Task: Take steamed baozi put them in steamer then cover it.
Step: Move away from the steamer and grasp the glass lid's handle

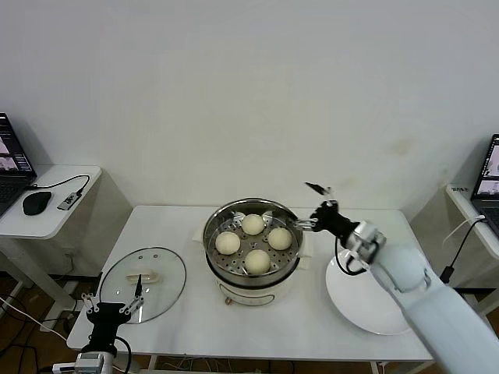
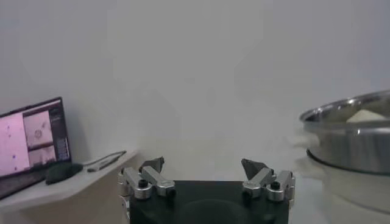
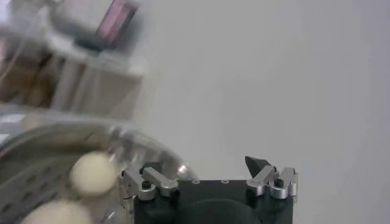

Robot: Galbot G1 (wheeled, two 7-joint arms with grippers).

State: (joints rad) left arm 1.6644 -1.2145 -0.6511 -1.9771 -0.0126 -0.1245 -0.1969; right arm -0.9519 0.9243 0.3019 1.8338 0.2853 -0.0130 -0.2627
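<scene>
At table centre we see the steamer [image 1: 251,251] holding four steamed baozi [image 1: 253,242] on its perforated tray. The cover [image 1: 143,282] lies flat on the table at the steamer's nine o'clock, well apart from it, and an empty white plate [image 1: 366,308] sits at its three o'clock. We find the right gripper [image 1: 315,207], jaws spread and holding nothing, just past the steamer's two-o'clock rim, while the left gripper [image 1: 114,303], jaws likewise spread, hangs at the cover's eight-o'clock edge.
</scene>
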